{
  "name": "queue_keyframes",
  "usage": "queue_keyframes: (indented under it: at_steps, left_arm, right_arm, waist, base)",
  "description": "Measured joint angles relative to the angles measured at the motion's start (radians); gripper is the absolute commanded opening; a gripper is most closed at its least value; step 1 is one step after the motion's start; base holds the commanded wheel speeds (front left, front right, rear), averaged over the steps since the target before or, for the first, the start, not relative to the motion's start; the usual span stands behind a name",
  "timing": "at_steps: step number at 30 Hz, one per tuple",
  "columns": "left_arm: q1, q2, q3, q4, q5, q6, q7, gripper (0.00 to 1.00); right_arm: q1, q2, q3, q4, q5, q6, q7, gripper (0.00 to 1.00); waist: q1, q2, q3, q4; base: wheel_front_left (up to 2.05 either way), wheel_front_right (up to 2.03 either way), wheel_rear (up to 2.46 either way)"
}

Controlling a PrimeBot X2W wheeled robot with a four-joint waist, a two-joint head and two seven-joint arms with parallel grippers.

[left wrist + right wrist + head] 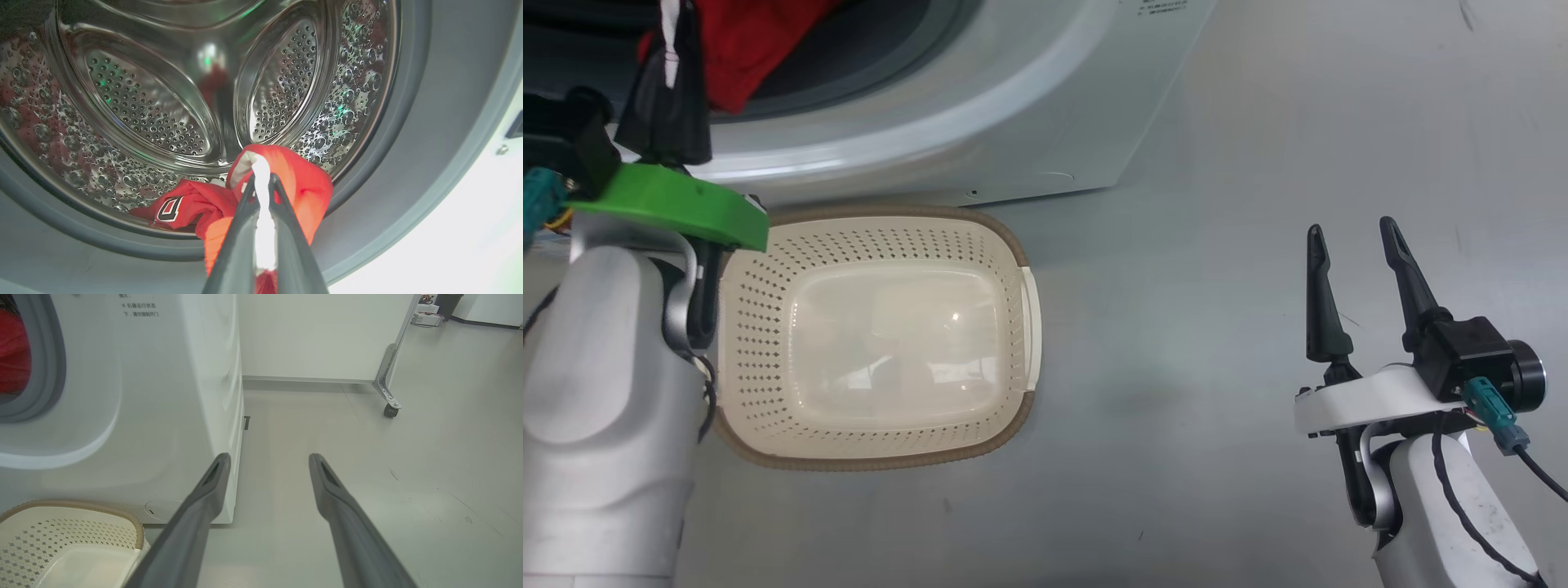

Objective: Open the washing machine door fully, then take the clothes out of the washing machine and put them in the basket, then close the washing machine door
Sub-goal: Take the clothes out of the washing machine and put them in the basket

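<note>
You are unloading: your left hand (264, 176) is clamping the red clothes (304, 183) at the mouth of the washing machine (1045, 106). Next you are drawing them clear and lowering them into the basket (890, 245) just below. Your right hand (1352, 233) is idling open.

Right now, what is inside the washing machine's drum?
Red clothes with white lettering lie at the front lip of the steel drum; the left jaws are shut on a white-striped fold. The rest looks bare. Whatever lies beneath the clothes or behind the jaws is hidden.
</note>
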Motion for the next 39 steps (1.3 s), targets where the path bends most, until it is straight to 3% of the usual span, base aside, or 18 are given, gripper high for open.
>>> queue_keyframes:
  at_steps: [14, 26, 39]
  left_arm:
    - [0.142, -0.073, 0.003, -0.244, 0.050, 0.025, -0.007, 0.00]
    - [0.244, -0.076, -0.011, -0.413, 0.091, 0.036, -0.008, 0.00]
    - [0.464, -0.093, -0.091, -0.316, 0.039, 0.044, 0.034, 0.00]
  right_arm:
    - [0.064, -0.020, -0.007, 0.027, -0.009, 0.017, 0.000, 1.00]
    - [0.106, -0.015, 0.000, 0.034, -0.006, 0.021, 0.000, 1.00]
    - [0.103, -0.006, 0.038, 0.029, -0.006, 0.036, 0.000, 1.00]
  waist:
    - [-0.0001, 0.0000, -0.113, 0.089]
    - [-0.0001, 0.0000, -0.193, 0.148]
    - [-0.0001, 0.0000, -0.192, 0.158]
  base:
    - [0.00, 0.00, 0.00]
    - [0.00, 0.00, 0.00]
    - [0.00, 0.00, 0.00]
